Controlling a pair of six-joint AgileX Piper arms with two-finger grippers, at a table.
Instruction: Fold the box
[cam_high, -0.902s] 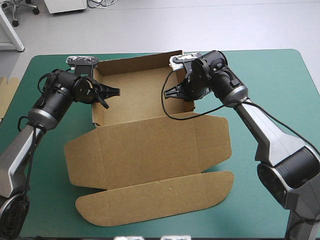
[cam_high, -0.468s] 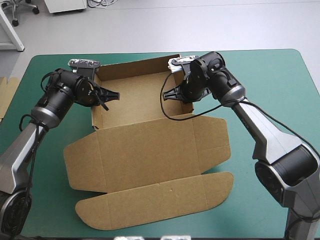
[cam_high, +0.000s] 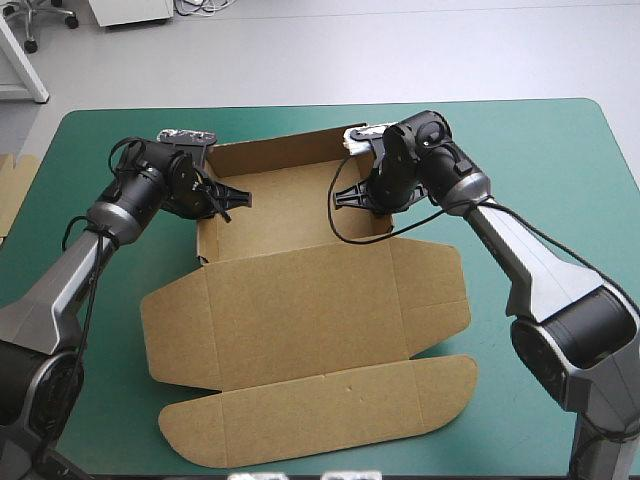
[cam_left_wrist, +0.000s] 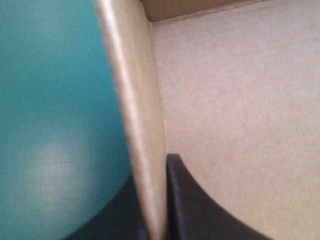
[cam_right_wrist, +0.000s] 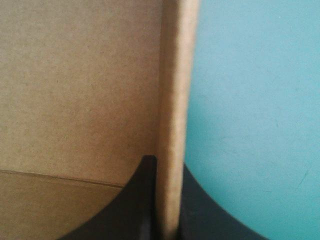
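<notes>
The brown box (cam_high: 290, 205) stands as an open tray at the back of the teal-green table, its lid (cam_high: 300, 300) lying flat toward the front with a long rounded flap (cam_high: 320, 405) at the near end. My left gripper (cam_high: 225, 197) is shut on the tray's left wall. In the left wrist view that wall's edge (cam_left_wrist: 135, 125) runs between the black fingers of the left gripper (cam_left_wrist: 157, 220). My right gripper (cam_high: 350, 195) is shut on the right wall. The right wrist view has the wall's edge (cam_right_wrist: 172, 100) pinched in the right gripper (cam_right_wrist: 167, 220).
An edge of more brown board (cam_high: 12, 190) shows at the table's left edge. Bare teal-green cover (cam_high: 540, 160) lies to the right of the box and along the front corners.
The box and the left gripper have shifted a little to the right. The left arm reaches further in, and both grips have held.
</notes>
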